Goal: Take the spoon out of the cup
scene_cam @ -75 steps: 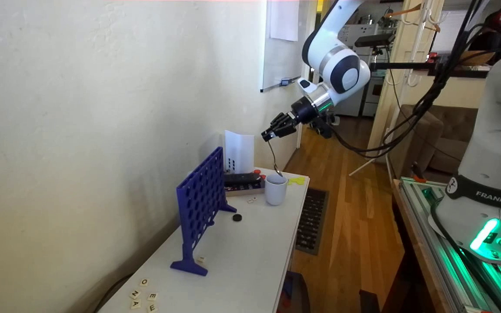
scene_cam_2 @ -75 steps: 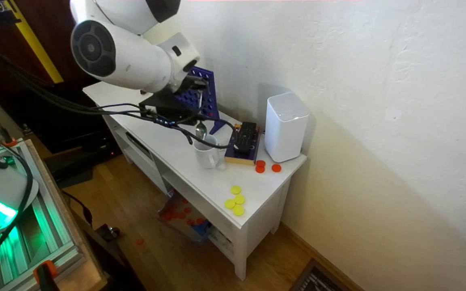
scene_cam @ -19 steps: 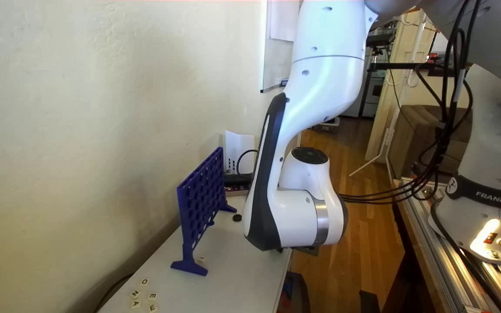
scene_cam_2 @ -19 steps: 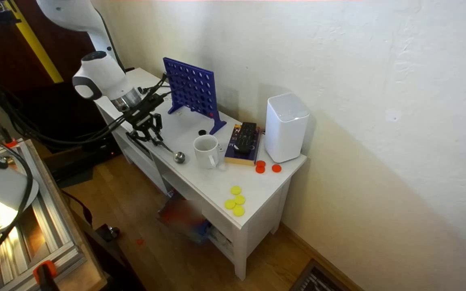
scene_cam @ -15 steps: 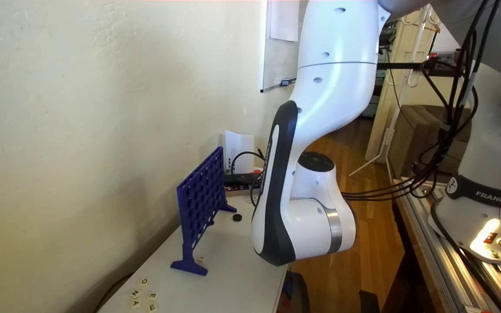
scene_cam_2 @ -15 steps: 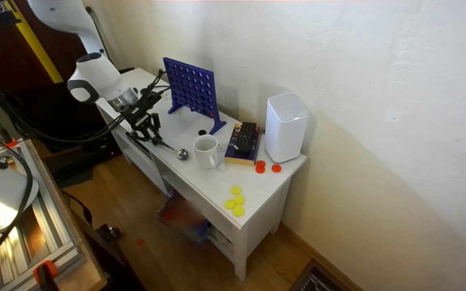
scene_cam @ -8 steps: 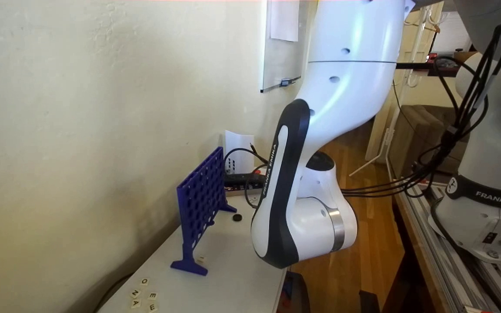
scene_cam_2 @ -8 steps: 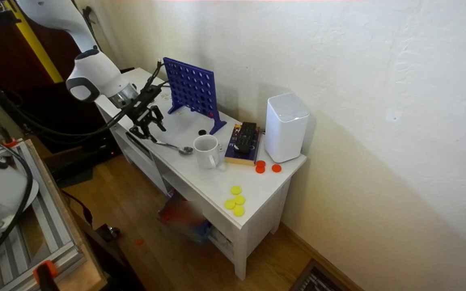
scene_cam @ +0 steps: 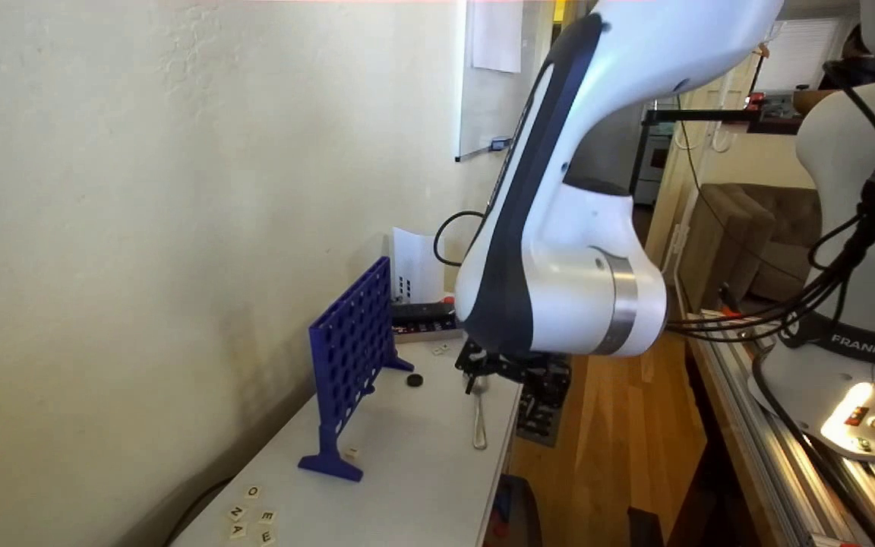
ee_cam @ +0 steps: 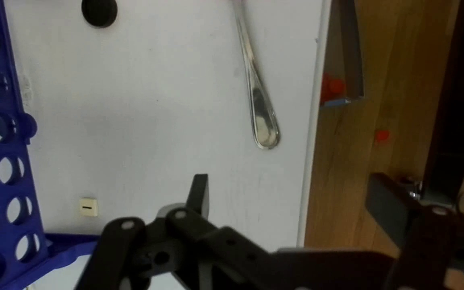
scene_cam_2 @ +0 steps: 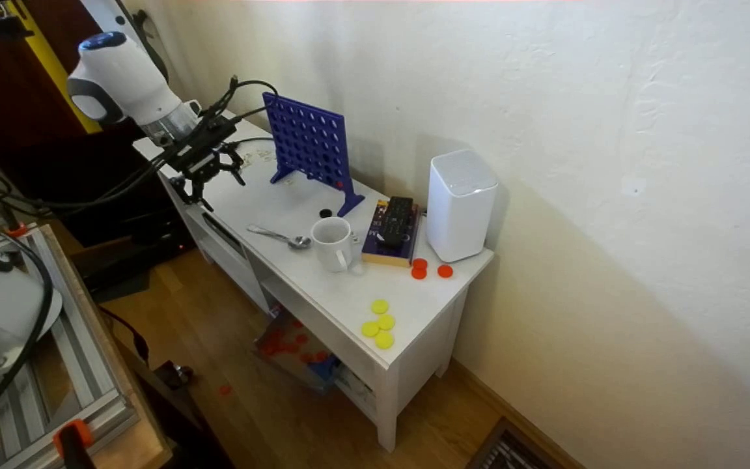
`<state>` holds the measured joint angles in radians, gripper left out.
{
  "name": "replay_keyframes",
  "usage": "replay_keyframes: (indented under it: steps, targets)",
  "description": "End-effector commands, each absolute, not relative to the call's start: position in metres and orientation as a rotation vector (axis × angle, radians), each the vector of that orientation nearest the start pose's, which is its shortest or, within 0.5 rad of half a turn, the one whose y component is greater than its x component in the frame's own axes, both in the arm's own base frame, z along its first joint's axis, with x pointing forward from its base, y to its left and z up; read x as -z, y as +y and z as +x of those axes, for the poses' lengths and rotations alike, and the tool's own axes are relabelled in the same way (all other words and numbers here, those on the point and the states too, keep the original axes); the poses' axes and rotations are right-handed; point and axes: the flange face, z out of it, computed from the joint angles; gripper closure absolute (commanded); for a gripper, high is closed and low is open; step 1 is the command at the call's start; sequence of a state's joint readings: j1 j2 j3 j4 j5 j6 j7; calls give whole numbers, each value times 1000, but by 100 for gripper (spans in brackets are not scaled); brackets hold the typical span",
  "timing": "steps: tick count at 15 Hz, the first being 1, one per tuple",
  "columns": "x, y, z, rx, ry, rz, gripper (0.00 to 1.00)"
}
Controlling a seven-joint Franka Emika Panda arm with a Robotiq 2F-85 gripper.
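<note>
In an exterior view, left to right, the pincer (scene_cam_2: 225, 195) is hanging spread and released, then the spoon (scene_cam_2: 280, 237) is lying on the bench (scene_cam_2: 349, 293), apart from the pincer and just beside the cup (scene_cam_2: 331, 251); in an exterior view the arm (scene_cam: 559, 289) is hiding the cup.

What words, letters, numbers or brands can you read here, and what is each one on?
"FRANKA EMI", then cut off: robot base
"KA", cut off, in an exterior view: same base
"O": a tile
"A": second tile
"E": third tile
"N" or "Z": fourth tile
"E" or "W", unclear: fifth tile
A lone bar, perhaps "I": sixth tile
Too small or blurred: remaining tiles, book cover, remote. No readable numbers.
</note>
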<state>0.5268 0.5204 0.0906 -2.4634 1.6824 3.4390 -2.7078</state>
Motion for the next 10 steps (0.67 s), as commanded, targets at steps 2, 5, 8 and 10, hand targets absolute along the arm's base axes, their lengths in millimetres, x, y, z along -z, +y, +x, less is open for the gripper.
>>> replay_keyframes:
  steps: [2, 5, 8, 10]
  targets:
    - [-179, 98, 318, -275, 1907, 2261, 0]
    - [-200, 82, 287, -322, 1705, 2425, 0]
    - [-214, 75, 254, -355, 1495, 2574, 0]
    - [-218, 90, 254, -369, 1347, 2679, 0]
